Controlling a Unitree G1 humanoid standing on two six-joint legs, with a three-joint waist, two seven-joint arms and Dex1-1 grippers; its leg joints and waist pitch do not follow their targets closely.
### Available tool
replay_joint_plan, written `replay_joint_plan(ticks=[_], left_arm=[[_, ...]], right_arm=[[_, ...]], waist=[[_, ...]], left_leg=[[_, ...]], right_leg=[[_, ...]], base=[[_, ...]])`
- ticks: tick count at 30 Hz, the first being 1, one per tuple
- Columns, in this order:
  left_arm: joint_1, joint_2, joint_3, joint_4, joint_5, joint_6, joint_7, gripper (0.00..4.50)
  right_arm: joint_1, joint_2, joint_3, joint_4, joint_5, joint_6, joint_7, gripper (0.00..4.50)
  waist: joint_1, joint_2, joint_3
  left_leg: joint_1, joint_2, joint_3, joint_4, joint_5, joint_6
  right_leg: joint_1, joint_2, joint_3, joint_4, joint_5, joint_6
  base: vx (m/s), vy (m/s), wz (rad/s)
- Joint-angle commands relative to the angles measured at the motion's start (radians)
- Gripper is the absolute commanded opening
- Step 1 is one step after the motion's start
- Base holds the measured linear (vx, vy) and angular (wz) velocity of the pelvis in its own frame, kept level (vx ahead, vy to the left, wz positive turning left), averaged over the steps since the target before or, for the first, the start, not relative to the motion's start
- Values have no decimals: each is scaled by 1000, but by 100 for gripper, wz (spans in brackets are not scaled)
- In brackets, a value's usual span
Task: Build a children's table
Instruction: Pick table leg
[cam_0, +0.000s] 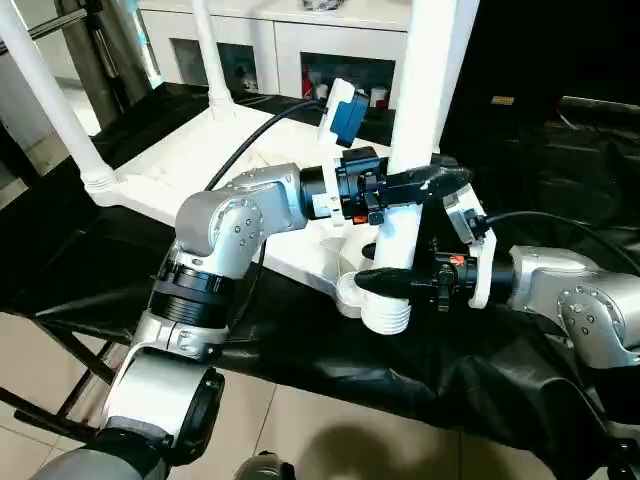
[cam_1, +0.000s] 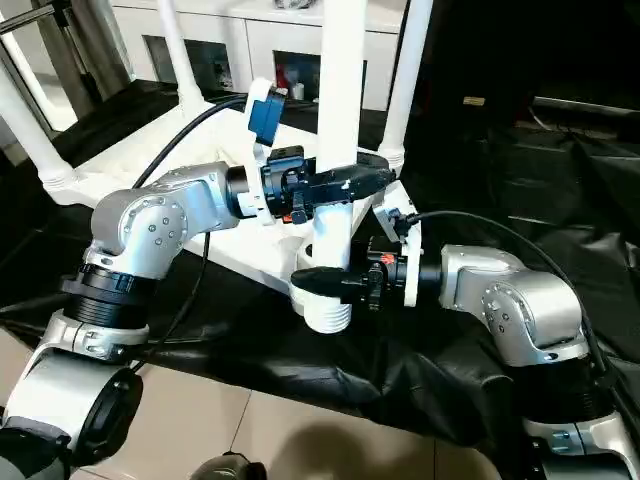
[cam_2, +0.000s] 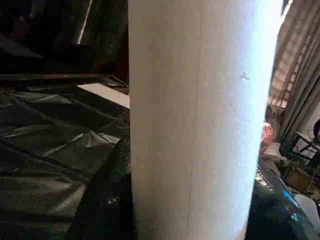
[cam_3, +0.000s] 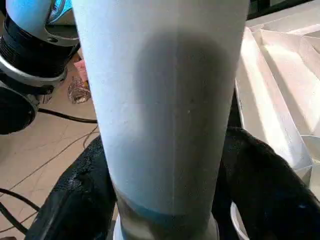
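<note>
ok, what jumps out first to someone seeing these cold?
Both arms meet on one upright white leg at the near corner of the upside-down tabletop: the left gripper clasps it higher up, the right gripper just above its ribbed foot, beside the corner socket. Other legs already stand in the far corners, over black sheeting.

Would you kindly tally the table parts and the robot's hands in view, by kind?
standing legs, in the tabletop's corner sockets: 3
held leg, gripped by both hands: 1
tabletop: 1
hands, left hand and right hand: 2
Total: 7
</note>
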Motion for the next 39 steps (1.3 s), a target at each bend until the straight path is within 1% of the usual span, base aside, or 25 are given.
replay_joint_plan(ticks=[1,4,5,6,9,10,11,18,20,22,23,24,25,26,27,28,29,30,31,33,34,36,37,38,39], left_arm=[[-19,4,-13,-20,-3,5,-13,183],[-19,3,-14,-20,-3,5,-14,183],[-19,3,-14,-18,-3,5,-14,183],[-19,3,-14,-18,-3,5,-14,183],[-20,3,-16,-15,0,3,-18,183],[-20,3,-16,-15,0,3,-18,183],[-20,4,-17,-14,2,2,-22,183],[-16,6,-24,-17,7,-2,-25,183],[-10,8,-32,-20,21,-22,-26,183],[-7,7,-33,-21,18,-17,-26,183],[-5,4,-27,-19,18,-16,-15,218],[-5,4,-27,-19,18,-16,-15,239],[-8,-4,-11,-10,12,-11,7,239],[-9,-10,5,-4,4,-7,22,253],[-9,-16,20,0,-4,-10,31,256],[-9,-26,39,4,-12,-21,45,270],[-8,-33,52,6,-17,-33,54,270],[-5,-45,71,5,-25,-67,56,279],[1,-57,89,-1,-42,-83,53,284],[6,-66,103,-8,-60,-91,51,284],[3,-101,158,4,-112,-95,83,284],[-6,-132,207,27,-147,-112,120,284],[-14,-154,245,44,-177,-120,148,284],[-23,-177,291,58,-216,-126,178,284],[-23,-177,291,58,-216,-126,178,284]], right_arm=[[-21,-11,8,8,-11,1,5,285],[-21,-10,8,9,-10,0,7,275],[-21,-10,8,10,-10,0,8,252],[-21,-10,8,10,-10,0,8,242],[-18,-9,10,9,-10,0,10,233],[-18,-9,10,9,-10,0,10,210],[-17,-10,12,6,-9,1,14,203],[-14,-11,14,6,-13,-4,18,194],[-11,-10,15,4,-14,-5,16,194],[-9,-10,15,1,-13,-6,15,194],[-6,-9,15,-1,-13,-7,14,194],[-6,-9,15,-1,-13,-7,14,194],[-3,-8,14,-3,-12,-8,12,194],[0,-6,13,-5,-11,-9,11,194],[2,-4,12,-7,-10,-10,9,194],[4,-2,9,-10,-8,-10,6,193],[5,0,8,-11,-6,-10,4,193],[7,5,4,-12,-4,-11,1,193],[9,10,1,-13,-2,-12,-2,193],[10,14,-1,-14,0,-13,-4,193],[12,24,-6,-15,5,-14,-10,193],[14,32,-10,-14,9,-15,-14,193],[15,38,-14,-13,13,-17,-19,193],[17,46,-21,-13,19,-18,-26,193],[17,46,-21,-13,19,-18,-26,193]], waist=[[3,-19,-83],[3,-19,-84],[3,-19,-84],[3,-19,-84],[3,-19,-84],[3,-19,-84],[3,-19,-84],[3,-19,-84],[3,-19,-84],[3,-17,-83],[3,-18,-84],[3,-18,-84],[3,-18,-84],[4,-17,-84],[3,-19,-84],[2,-19,-83],[3,-19,-84],[4,-19,-83],[5,-19,-84],[5,-20,-84],[6,-19,-85],[7,-20,-84],[8,-21,-84],[9,-20,-84],[9,-19,-84]], left_leg=[[27,77,-43,-67,-130,25],[27,78,-44,-67,-131,25],[28,78,-44,-67,-132,25],[27,78,-43,-67,-131,24],[27,77,-43,-67,-133,24],[27,78,-44,-67,-132,23],[27,78,-44,-67,-131,23],[27,77,-43,-66,-132,24],[27,78,-43,-67,-132,23],[27,77,-44,-67,-138,21],[28,78,-44,-67,-138,20],[28,78,-44,-67,-137,20],[28,78,-43,-66,-137,20],[28,78,-44,-66,-137,20],[27,77,-43,-66,-137,21],[26,77,-43,-66,-138,21],[26,77,-43,-65,-137,22],[24,76,-44,-65,-139,24],[25,77,-44,-65,-138,24],[25,77,-44,-65,-138,27],[23,77,-44,-64,-135,29],[23,77,-44,-63,-140,34],[24,76,-43,-62,-141,33],[23,76,-45,-63,-147,34],[23,76,-43,-62,-147,33]], right_leg=[[51,-87,58,-67,-188,-214],[51,-87,58,-65,-187,-215],[51,-87,58,-66,-186,-216],[51,-87,58,-65,-184,-217],[51,-88,58,-66,-189,-215],[51,-88,58,-66,-189,-215],[51,-88,58,-65,-188,-215],[51,-88,58,-65,-186,-217],[51,-87,58,-65,-186,-217],[51,-88,58,-66,-193,-215],[51,-87,58,-66,-193,-214],[51,-87,58,-66,-190,-215],[51,-87,58,-66,-187,-216],[51,-88,58,-65,-186,-217],[51,-87,58,-66,-183,-219],[52,-88,58,-66,-185,-220],[53,-89,58,-67,-185,-222],[54,-90,58,-69,-190,-219],[54,-90,57,-68,-188,-219],[54,-89,57,-67,-185,-221],[54,-89,56,-65,-174,-228],[55,-91,56,-68,-172,-235],[54,-89,56,-66,-168,-240],[54,-89,55,-68,-181,-232],[54,-89,55,-67,-182,-231]], base=[[0,0,0],[0,0,0],[0,0,0],[0,0,0],[0,0,0],[0,0,0],[0,0,0],[0,0,0],[0,0,0],[0,0,0],[0,0,0],[0,0,0],[0,0,0],[0,0,0],[0,0,0],[0,0,0],[0,0,0],[0,0,0],[0,0,0],[0,0,0],[0,0,0],[0,0,0],[0,0,0],[0,0,0],[0,0,0]])
